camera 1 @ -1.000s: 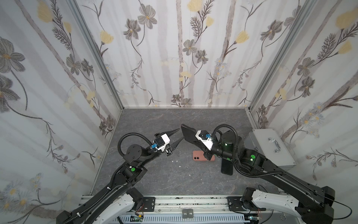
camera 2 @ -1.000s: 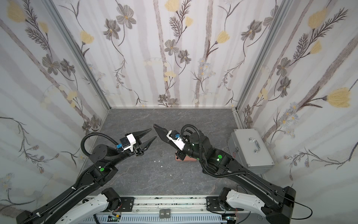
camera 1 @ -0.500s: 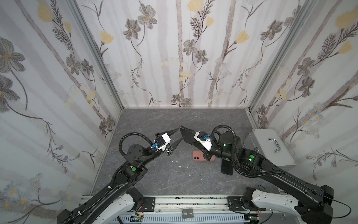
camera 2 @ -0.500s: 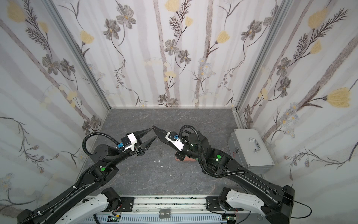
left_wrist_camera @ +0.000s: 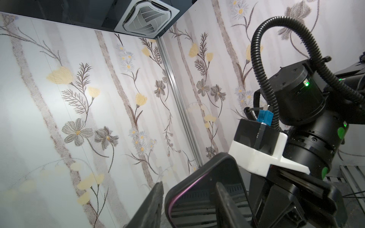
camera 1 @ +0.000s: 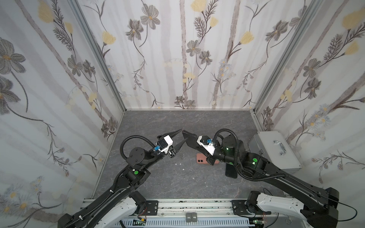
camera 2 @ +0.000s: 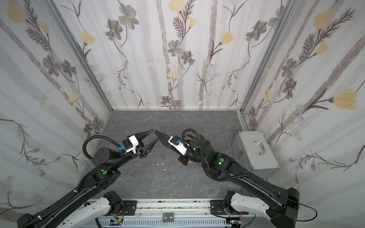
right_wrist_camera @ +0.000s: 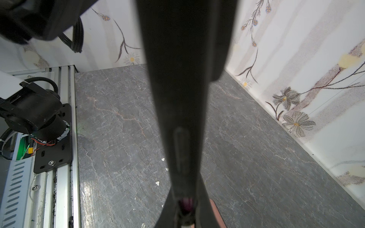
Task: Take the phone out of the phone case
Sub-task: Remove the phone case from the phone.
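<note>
The left fingers (camera 1: 181, 135) stand spread, one prong above and one below the near corner of the cased phone (camera 1: 189, 138); in the left wrist view one dark finger (left_wrist_camera: 225, 203) lies across the phone's glossy screen and the other sits just off its rounded corner, and whether either presses on it cannot be told. The right fingers (camera 1: 192, 140) are pressed together on the far part of that same phone, pinching it edge-on; in the right wrist view the black case (right_wrist_camera: 183, 98) runs up the middle of the frame as a long dark slab, with a purple rim showing at its lower end. The phone hangs in the air at the centre of both top views, above the grey marbled desk (camera 1: 158, 177), between the two arms.

Below the right arm, in a top view, a pink phone (camera 1: 201, 159) lies flat on the desk, and a second black slab (camera 1: 230, 172) lies just right of it, partly hidden. A silver metal case (camera 1: 274, 152) with a handle sits at the right edge of the desk, against the flowered wall. Small white specks dot the desk near the middle.
</note>
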Controlling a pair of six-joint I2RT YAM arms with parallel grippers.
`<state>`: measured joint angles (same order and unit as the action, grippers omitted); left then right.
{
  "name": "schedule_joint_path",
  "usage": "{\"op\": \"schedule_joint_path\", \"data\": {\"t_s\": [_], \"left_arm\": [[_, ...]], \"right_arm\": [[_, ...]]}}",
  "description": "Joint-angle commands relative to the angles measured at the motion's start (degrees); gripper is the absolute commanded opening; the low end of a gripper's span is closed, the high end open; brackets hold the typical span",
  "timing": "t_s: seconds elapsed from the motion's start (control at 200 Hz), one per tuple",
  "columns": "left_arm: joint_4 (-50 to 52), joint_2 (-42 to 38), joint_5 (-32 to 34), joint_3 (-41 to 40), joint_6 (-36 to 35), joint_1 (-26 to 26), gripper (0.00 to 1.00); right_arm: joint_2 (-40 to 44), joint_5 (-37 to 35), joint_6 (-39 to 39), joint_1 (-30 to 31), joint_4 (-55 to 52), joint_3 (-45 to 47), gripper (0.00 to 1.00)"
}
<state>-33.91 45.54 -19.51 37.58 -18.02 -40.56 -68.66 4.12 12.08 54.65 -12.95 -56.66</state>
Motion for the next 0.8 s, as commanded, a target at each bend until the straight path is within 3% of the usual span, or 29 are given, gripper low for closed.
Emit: {"op": "schedule_joint_path", "data": {"t_s": [0.0,0.24,0.794], "left_arm": [[-1.90,0.42,0.02,0.21,-0.66,-0.01,0.44],[-1.90,0.79,-0.49,-0.03,-0.60,0.04,0.40],[-2.12,0.77,-0.18,-0.14,-0.44,0.04,0.43]], "right_arm": [[-0.24,-0.67,0.62,0.03,3.52,-0.68,0.00],[0.02,-1.60,-0.17,-0.05,5.04,-0.31,0.00],[0.02,-1.85,-0.29,0.01,4.99,-0.33,0.00]]}}
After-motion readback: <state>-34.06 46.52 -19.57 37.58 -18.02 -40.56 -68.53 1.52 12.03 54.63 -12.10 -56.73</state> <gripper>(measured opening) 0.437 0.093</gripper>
